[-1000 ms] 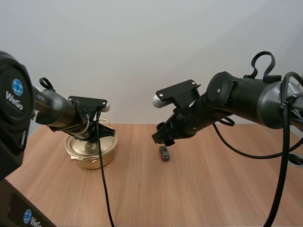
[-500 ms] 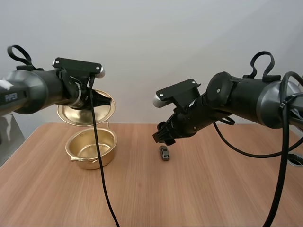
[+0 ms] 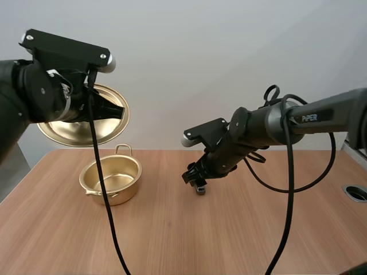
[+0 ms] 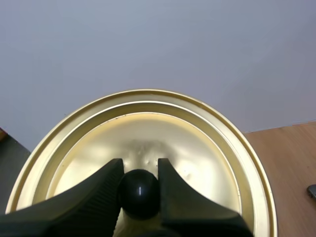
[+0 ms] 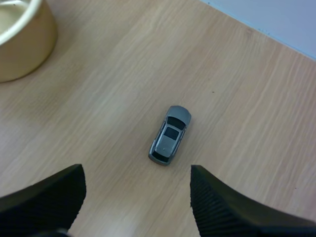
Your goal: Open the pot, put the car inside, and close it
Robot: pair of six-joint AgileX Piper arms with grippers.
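The left gripper (image 4: 140,170) has its 2 fingers (image 4: 98,197) closed around the black knob (image 4: 139,193) of the gold lid (image 4: 148,123). That arm is held high at the far left, carrying the lid tilted above and just left of the open pot (image 3: 112,180). In the high view the arm hides the knob and part of the lid's rim.

The right gripper (image 5: 136,173) hangs low over the table (image 3: 229,240), its arm reaching in from the right and sloping down. Its fingers stand wide apart, grasping nothing, with the small grey car (image 5: 170,135) lying on the wood between and just beyond the tips. In the high view the gripper covers most of the car. The pot stands well left of it.
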